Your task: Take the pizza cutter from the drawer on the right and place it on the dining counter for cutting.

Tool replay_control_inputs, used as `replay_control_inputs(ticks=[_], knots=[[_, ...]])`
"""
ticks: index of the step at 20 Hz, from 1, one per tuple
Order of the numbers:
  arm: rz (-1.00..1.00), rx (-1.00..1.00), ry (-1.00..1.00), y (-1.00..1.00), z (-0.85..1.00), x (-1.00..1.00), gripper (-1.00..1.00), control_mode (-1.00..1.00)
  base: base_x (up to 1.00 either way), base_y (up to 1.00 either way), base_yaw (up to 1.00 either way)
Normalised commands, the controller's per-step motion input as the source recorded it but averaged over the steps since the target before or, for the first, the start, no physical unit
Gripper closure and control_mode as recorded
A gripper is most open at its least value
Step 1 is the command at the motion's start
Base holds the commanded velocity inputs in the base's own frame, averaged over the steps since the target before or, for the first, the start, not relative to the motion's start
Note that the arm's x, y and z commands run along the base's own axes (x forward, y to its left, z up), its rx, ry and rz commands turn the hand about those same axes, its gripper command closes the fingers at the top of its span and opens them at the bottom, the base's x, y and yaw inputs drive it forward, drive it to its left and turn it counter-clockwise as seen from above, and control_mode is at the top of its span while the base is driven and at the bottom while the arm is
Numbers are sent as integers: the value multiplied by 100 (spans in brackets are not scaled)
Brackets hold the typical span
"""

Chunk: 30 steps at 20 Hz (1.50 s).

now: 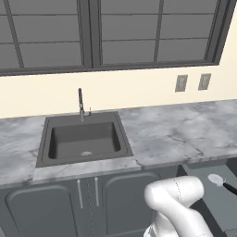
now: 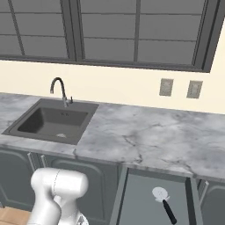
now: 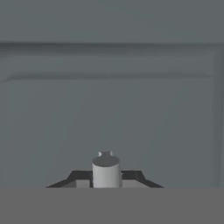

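The drawer stands pulled out under the marble worktop at the right, grey inside. In it lies the pizza cutter, its pale round wheel toward the wall and its dark handle pointing to the front right. In the hand view my gripper is low in front of a dark grey cabinet panel, shut on a short silver bar, the drawer handle, which sits between the dark fingertips. The dining counter is out of view.
A dark sink with a tall faucet is set in the marble worktop. Cupboard doors with vertical handles stand below it. My white elbow rises before them. Windows and two wall outlets sit behind.
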Motion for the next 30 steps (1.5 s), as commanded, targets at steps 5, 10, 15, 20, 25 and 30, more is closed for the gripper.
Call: replay_control_inputs(ticks=[5, 10, 15, 20, 25, 30], knots=[[0, 0, 1, -33, 0, -41, -100, -100, 0, 0, 0], [0, 0, 0, -42, 30, -69, -100, -100, 0, 0, 0], [-1, -1, 10, 11, 93, -30, -100, -100, 0, 0, 0], [0, -1, 10, 17, 99, -6, -100, -100, 0, 0, 0], [0, 0, 5, 16, 91, 3, -100, -100, 0, 0, 0], [0, 0, 11, 13, 76, 60, -100, -100, 0, 0, 0]])
